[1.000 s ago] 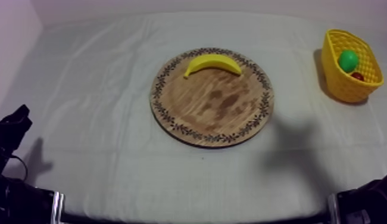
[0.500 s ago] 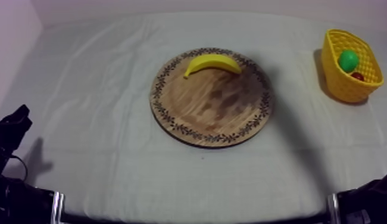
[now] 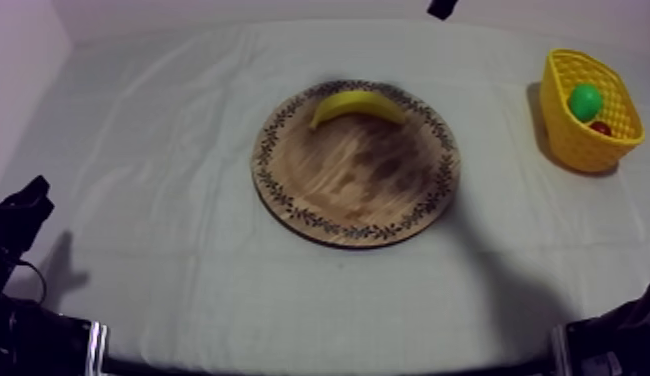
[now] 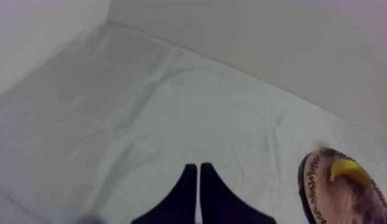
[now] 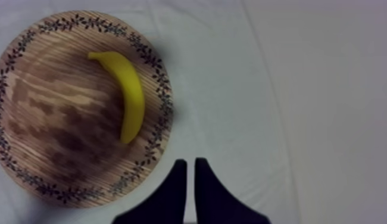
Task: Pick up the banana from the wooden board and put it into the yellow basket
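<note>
Yellow curved banana [image 3: 357, 103] on wooden board [image 3: 355, 185].

Banana [image 3: 357, 104] on board [image 3: 359, 185] far side, basket [image 3: 579, 150] well right — fruit [image 3: 585, 101] inside

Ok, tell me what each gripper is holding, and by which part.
Nothing is held. The left gripper and right gripper both have their jaws shut on nothing; the banana lies on the wooden board.

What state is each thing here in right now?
banana: lying on the wooden board, near its rim, untouched.
wooden board: flat on the cloth.
yellow basket: upright, holding a green fruit and a small red fruit.
left gripper: jaws shut, empty.
right gripper: jaws shut, empty, high above the table.
</note>
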